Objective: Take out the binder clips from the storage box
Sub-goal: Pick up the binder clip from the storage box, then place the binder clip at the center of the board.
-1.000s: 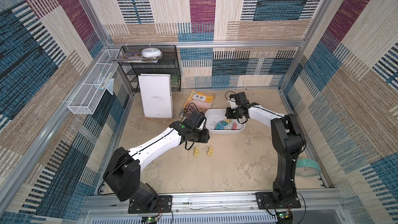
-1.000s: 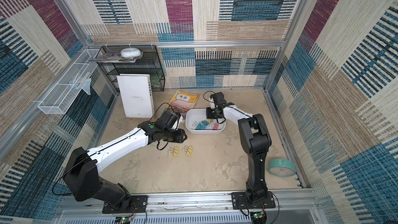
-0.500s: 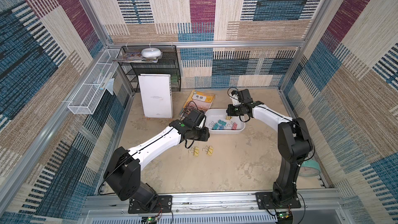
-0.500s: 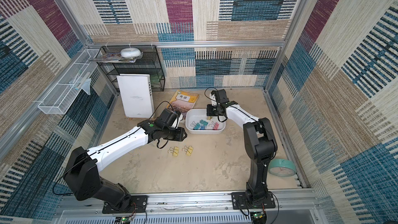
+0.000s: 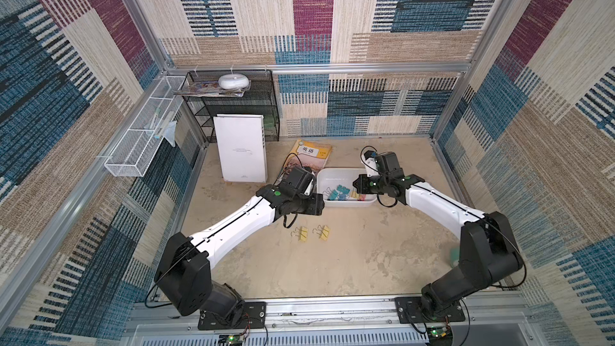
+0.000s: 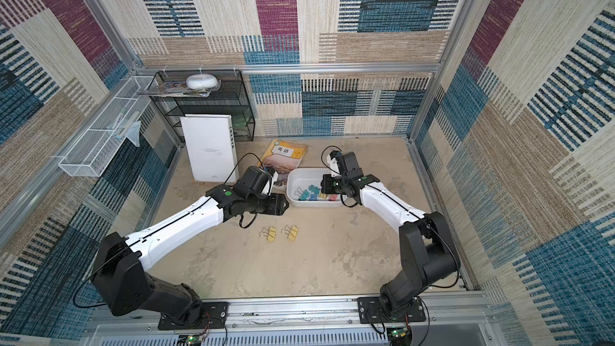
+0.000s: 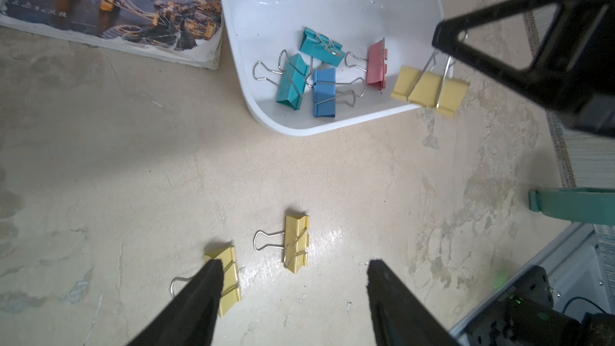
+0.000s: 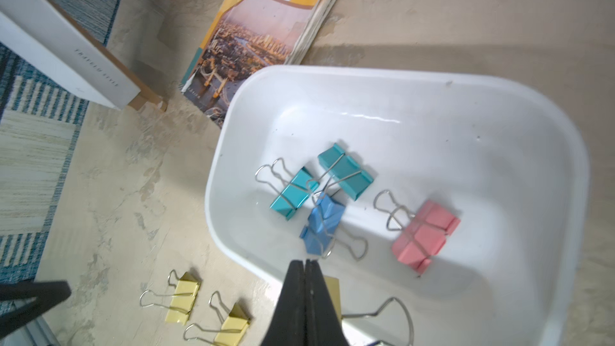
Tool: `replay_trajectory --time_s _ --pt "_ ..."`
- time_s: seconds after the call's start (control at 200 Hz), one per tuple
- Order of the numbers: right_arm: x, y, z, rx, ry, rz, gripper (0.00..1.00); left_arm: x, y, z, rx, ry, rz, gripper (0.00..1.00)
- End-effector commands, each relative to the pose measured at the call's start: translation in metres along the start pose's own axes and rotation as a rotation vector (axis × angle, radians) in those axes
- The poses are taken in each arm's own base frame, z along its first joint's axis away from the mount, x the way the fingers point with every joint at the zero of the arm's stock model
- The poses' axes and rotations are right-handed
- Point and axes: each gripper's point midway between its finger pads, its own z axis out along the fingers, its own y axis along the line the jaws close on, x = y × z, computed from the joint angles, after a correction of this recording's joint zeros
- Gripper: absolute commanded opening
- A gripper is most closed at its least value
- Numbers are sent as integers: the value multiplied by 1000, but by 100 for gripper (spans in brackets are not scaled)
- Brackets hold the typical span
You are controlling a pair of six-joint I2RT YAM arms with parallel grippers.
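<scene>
In both top views the box (image 5: 339, 176) (image 6: 306, 176) sits at mid-frame on the bench (image 5: 349, 254), just lower right of the book (image 5: 311, 158), and the two arms reach in from the lower left and lower right. From up there the clips (image 5: 339, 192) inside are only a coloured smear, and neither gripper's jaws can be read. The wrist views fill that in. The right wrist view shows four on the box floor: two teal clips (image 8: 293, 193) (image 8: 346, 171) and a blue clip (image 8: 322, 224) bunched together with their handles crossing, and a pink clip (image 8: 426, 237) lying a little apart. There the right gripper (image 8: 304, 262) has its fingers pressed together, with only a corner of a yellow clip (image 8: 332, 291) and one wire loop showing behind them. The left wrist view shows what that one hides: the yellow clip (image 7: 429, 89) hangs by its wire handle from the right gripper's (image 7: 441, 41) tip, over the box rim and seemingly clear of it, though contact cannot be ruled out. The left gripper (image 7: 294, 262) stands with jaws wide apart and nothing between them, above the bench over two yellow clips (image 7: 226, 277) (image 7: 296, 244). These lie side by side outside the box, just below it in both top views (image 5: 301, 232) (image 6: 291, 231).
</scene>
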Motion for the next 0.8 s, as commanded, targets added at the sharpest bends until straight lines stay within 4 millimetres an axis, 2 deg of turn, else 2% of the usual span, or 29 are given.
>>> replay_trajectory --time_s 0.0,0.04,0.055,0.085,0.11,0.28,0.441,0.641,0.791 --pt "7 17 -8 -34 -58 18 0 -8 8 -8 -44 -54 11 82" --pt "15 22 -10 -44 -64 22 0 -9 11 -11 -58 -66 9 84" --pt "19 23 -11 -48 -65 25 0 -9 12 -12 -62 -68 5 92" --pt "27 27 -11 -60 -66 29 0 -10 16 -15 -81 -81 -3 94" --pt "34 31 -11 -72 -67 33 0 -10 19 -17 -97 -92 -9 99" --pt "69 47 -4 -111 -47 31 0 -13 36 -31 -166 -167 -51 99" --pt "87 57 5 -138 -36 15 0 -7 39 -38 -159 -188 -68 100" --pt "109 54 15 -145 -11 13 0 2 44 -44 -161 -192 -89 99" --pt "118 50 21 -143 1 7 0 6 46 -47 -157 -199 -98 99"
